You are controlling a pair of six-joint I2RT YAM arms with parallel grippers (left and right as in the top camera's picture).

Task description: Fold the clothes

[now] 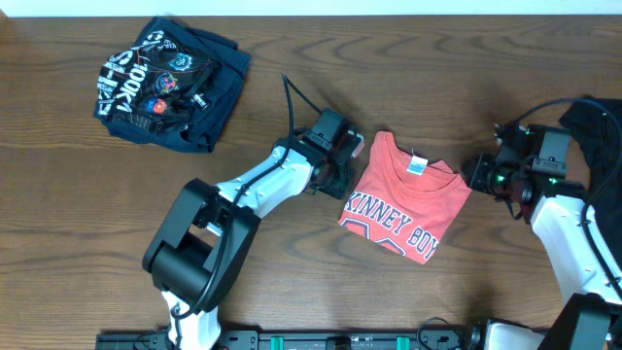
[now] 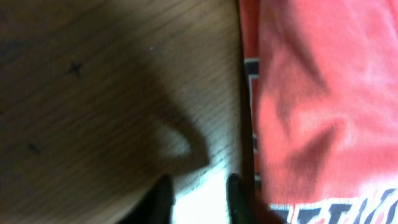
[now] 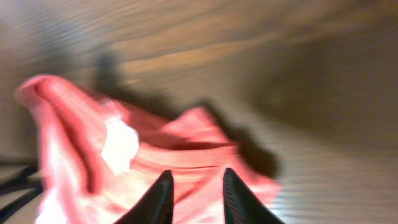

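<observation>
The clothes in front of me are a coral-red T-shirt point(image 1: 403, 202) with white-and-navy lettering, lying folded at the table's middle. My left gripper point(image 1: 342, 167) sits at its left edge. In the left wrist view that gripper point(image 2: 200, 200) is open over bare wood, and the red shirt point(image 2: 317, 106) lies just right of its right finger. My right gripper point(image 1: 476, 173) is at the shirt's right edge. In the right wrist view it point(image 3: 196, 196) is open, low over the rumpled red fabric point(image 3: 186, 155), gripping nothing.
A crumpled navy shirt with white print point(image 1: 170, 83) lies at the back left. A black garment point(image 1: 595, 122) lies at the far right behind my right arm. The wooden table point(image 1: 292, 272) is bare in front of the red shirt.
</observation>
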